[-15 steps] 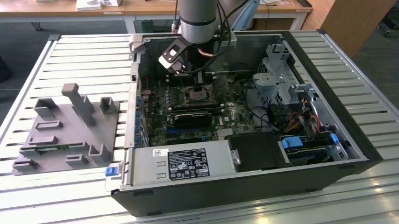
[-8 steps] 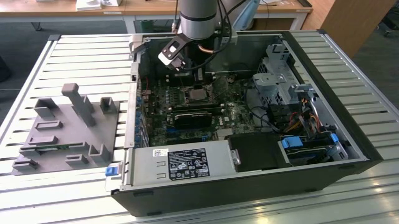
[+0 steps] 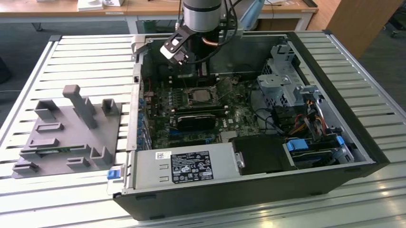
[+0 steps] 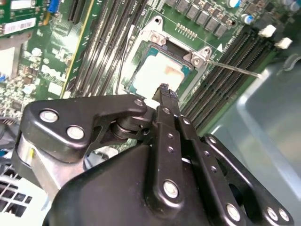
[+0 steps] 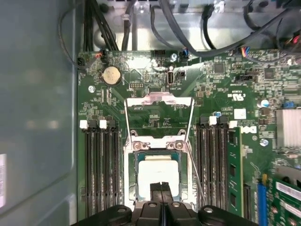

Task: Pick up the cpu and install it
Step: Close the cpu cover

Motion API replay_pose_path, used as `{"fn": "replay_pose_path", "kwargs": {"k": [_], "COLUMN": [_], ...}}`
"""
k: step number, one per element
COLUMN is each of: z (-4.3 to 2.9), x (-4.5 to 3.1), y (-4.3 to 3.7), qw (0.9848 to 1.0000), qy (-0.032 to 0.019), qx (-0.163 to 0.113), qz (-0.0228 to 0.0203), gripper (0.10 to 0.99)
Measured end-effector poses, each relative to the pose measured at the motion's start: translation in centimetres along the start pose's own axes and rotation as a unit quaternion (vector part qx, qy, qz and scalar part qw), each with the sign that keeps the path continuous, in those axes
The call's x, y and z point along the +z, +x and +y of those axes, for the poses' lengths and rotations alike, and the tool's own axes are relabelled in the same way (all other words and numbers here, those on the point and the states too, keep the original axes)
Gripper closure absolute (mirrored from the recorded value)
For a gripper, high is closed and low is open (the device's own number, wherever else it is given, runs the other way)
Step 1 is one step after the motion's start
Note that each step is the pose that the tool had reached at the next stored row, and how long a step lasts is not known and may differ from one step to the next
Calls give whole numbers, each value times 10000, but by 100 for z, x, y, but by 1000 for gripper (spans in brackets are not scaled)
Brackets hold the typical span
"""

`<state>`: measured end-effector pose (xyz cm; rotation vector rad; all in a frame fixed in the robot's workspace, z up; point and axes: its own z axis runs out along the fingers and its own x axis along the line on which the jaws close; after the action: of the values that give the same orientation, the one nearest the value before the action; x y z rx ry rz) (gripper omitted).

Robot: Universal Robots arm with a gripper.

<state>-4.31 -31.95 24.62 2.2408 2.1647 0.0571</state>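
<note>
The cpu (image 5: pixel 158 170) lies flat in the motherboard socket (image 5: pixel 133 181), its silver top facing up; it also shows in the second wrist view (image 4: pixel 157 71) and, small, in the exterior view (image 3: pixel 203 95). The socket's metal load plate (image 5: pixel 160 102) is swung open away from it, and a thin lever (image 5: pixel 194 172) runs along one side. My gripper (image 5: pixel 161 187) hangs just above the cpu's near edge with its two black fingers pressed together and nothing between them. The same shut fingertips (image 4: pixel 163 89) show in the second wrist view. In the exterior view the gripper (image 3: pixel 200 71) hangs inside the open case.
Memory slots (image 5: pixel 99 165) flank the socket on both sides. A black heatsink-like block (image 3: pixel 197 121) sits just in front of the socket, a grey power supply box (image 3: pixel 184 166) at the case's front. A drive cage (image 3: pixel 285 76) and cables fill the exterior view's right. A grey fixture (image 3: pixel 70 128) stands on the slatted table.
</note>
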Motion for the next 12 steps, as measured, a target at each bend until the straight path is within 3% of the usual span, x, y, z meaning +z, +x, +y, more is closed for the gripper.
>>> {"fn": "replay_pose_path", "kwargs": {"k": [6, 12], "z": [10, 14], "x": [-230, -239], "y": [0, -114], "qw": [10000, 10000], "qy": [0, 1], "qx": [-1, 0], "qz": [0, -1], "gripper": [980, 980]}}
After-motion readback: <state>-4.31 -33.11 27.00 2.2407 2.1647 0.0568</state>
